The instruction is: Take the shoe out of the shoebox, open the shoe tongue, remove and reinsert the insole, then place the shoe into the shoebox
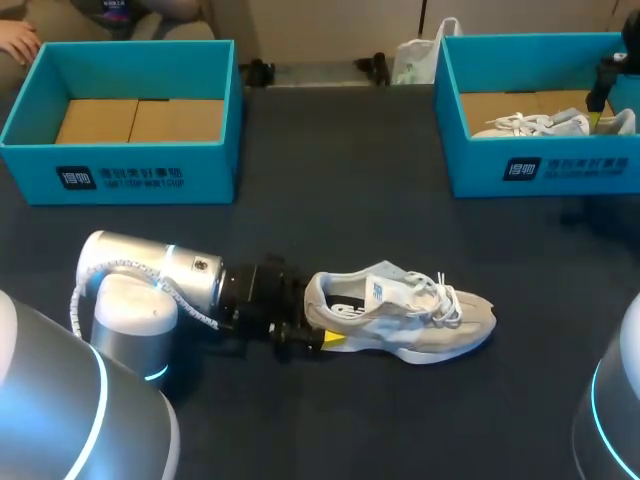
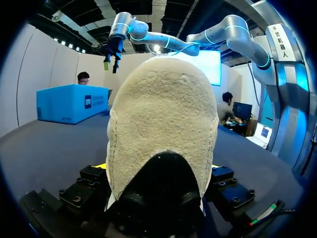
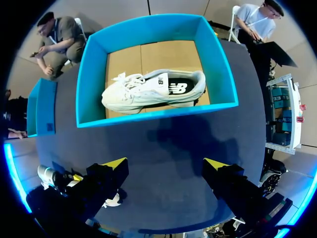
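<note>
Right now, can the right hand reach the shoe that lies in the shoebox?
Probably yes. The right hand hangs open above the shoebox, which has no lid, and nothing covers the shoe.

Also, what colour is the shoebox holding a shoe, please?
Turquoise blue; the shoebox shows best in the right wrist view.

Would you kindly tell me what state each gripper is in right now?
Left gripper: closed on the heel of the shoe.
Right gripper: open, holding nothing.
</note>
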### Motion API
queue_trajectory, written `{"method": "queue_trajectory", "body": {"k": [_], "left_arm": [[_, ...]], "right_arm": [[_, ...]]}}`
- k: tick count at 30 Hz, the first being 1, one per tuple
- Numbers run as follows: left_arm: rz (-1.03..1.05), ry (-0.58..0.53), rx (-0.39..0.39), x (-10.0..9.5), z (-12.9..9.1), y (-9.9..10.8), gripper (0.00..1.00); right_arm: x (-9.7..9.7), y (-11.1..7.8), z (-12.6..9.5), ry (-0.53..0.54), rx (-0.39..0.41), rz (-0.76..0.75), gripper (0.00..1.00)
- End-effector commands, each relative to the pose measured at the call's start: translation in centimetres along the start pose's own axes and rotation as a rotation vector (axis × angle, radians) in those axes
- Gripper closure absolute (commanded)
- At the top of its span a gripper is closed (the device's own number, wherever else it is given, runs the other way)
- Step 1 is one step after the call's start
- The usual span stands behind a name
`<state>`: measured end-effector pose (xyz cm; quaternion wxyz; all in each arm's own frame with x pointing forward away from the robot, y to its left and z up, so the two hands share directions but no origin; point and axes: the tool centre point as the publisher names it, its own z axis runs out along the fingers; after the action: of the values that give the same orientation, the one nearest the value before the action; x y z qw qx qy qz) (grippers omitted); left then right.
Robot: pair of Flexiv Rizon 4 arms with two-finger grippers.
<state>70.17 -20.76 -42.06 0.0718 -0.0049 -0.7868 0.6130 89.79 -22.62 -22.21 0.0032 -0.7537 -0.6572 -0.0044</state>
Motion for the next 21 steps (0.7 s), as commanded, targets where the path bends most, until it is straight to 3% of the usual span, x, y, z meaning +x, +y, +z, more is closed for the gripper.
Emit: {"method": "queue_trajectory", "body": {"k": [1, 5, 15, 18, 21], "left_arm": [[0.0, -0.001, 0.001, 0.0, -0.1, 0.0, 1.0], [0.0, -0.001, 0.001, 0.0, -0.1, 0.0, 1.0], [0.0, -0.001, 0.001, 0.0, -0.1, 0.0, 1.0], [0.0, -0.001, 0.001, 0.0, -0.1, 0.0, 1.0], [0.0, -0.001, 0.001, 0.0, -0.1, 0.0, 1.0]], "right_arm": [[0.0, -0.1, 0.0, 0.0, -0.002, 0.0, 0.0], [2.2, -1.5, 0.2, 0.001, 0.021, 0.042, 0.0], [9.1, -10.2, 1.0, -0.007, -0.036, 0.093, 0.0], [11.1, -12.6, 1.1, 0.001, -0.022, 0.135, 0.0], [11.8, -13.2, 1.1, 0.01, -0.023, 0.11, 0.0]]}}
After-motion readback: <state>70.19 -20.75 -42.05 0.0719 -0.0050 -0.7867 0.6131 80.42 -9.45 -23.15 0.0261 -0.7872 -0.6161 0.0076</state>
